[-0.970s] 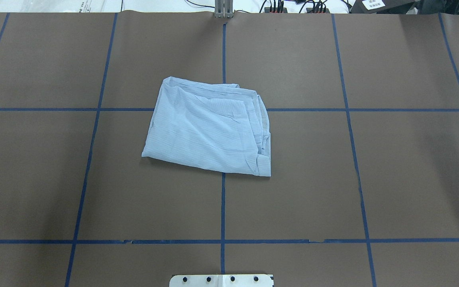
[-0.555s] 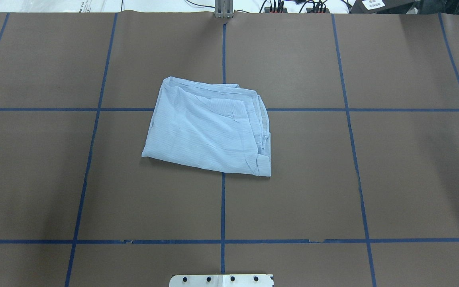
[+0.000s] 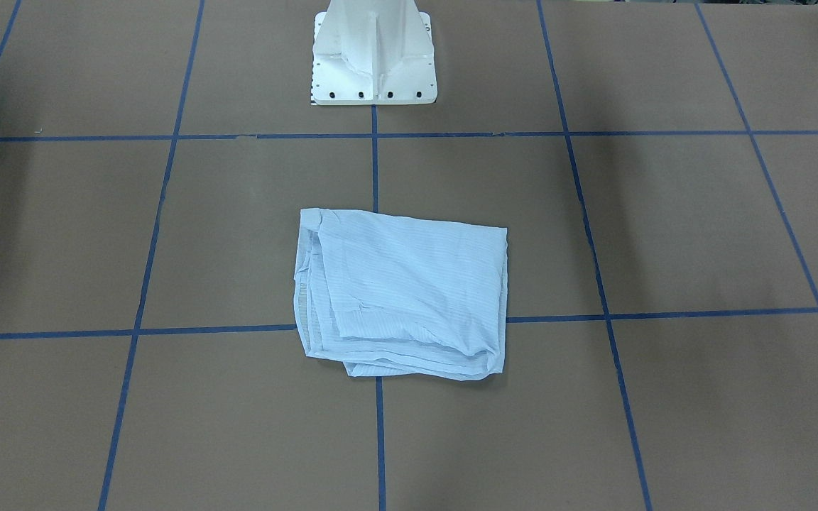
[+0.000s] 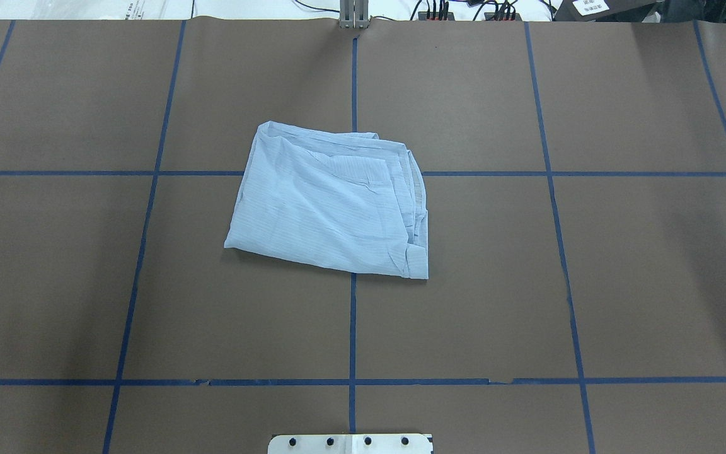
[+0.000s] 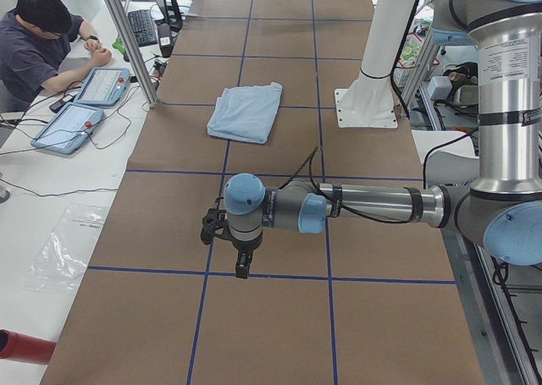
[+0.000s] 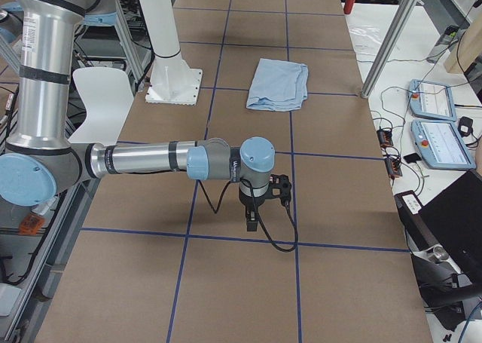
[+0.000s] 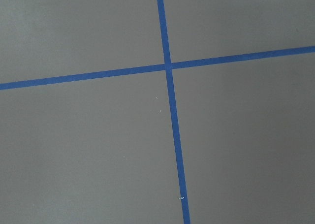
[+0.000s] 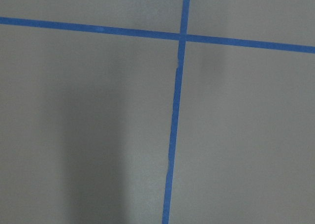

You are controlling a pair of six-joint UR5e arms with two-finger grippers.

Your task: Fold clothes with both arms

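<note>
The light blue shirt (image 4: 328, 205) lies folded into a rough rectangle at the centre of the bench (image 4: 621, 284), over a crossing of blue tape lines (image 4: 351, 328). The left pincer (image 5: 242, 266) and right pincer (image 6: 251, 221) hang over bare bench, well apart from the shirt. Whether either pincer is open or closed cannot be told.

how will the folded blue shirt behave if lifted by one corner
Probably floppy: the shirt is thin, creased cloth lying flat on the table. Its loose layers, visible along one edge, would likely fall open. A push would probably bunch it, not slide it.
</note>
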